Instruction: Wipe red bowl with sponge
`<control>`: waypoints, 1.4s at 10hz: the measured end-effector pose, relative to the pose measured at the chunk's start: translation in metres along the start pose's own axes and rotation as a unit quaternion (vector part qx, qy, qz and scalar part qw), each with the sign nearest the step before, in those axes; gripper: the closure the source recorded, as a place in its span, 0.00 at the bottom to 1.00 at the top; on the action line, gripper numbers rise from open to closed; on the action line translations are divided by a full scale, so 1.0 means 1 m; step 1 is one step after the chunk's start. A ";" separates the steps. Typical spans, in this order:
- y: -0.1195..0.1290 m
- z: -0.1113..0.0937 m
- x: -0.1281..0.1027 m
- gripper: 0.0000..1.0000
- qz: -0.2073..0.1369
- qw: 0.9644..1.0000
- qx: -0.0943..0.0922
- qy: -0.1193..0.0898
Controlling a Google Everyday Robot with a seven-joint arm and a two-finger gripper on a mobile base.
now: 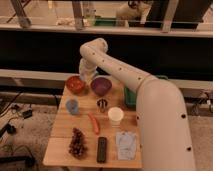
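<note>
The red bowl point(75, 84) sits at the far left of the wooden table point(60, 145). My arm reaches in from the right, bends high at the elbow and comes down at the table's far edge. The gripper point(86, 76) hangs just right of the red bowl's rim, between it and the purple-maroon bowl point(101, 86). I cannot make out the sponge; it may be hidden at the gripper.
On the table are a blue cup point(72, 106), a small dark metal object point(102, 104), a white cup point(115, 116), a red pepper point(93, 123), dark grapes point(76, 141), a black remote point(102, 149) and a blue-grey cloth point(126, 145). A green tray point(128, 96) lies by my arm.
</note>
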 end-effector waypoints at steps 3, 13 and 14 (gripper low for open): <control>-0.022 0.010 0.006 0.91 -0.018 1.000 0.006 -0.004; -0.048 0.084 -0.045 0.91 -0.077 0.996 0.024 -0.031; -0.049 0.088 -0.044 0.91 -0.079 0.996 0.024 -0.032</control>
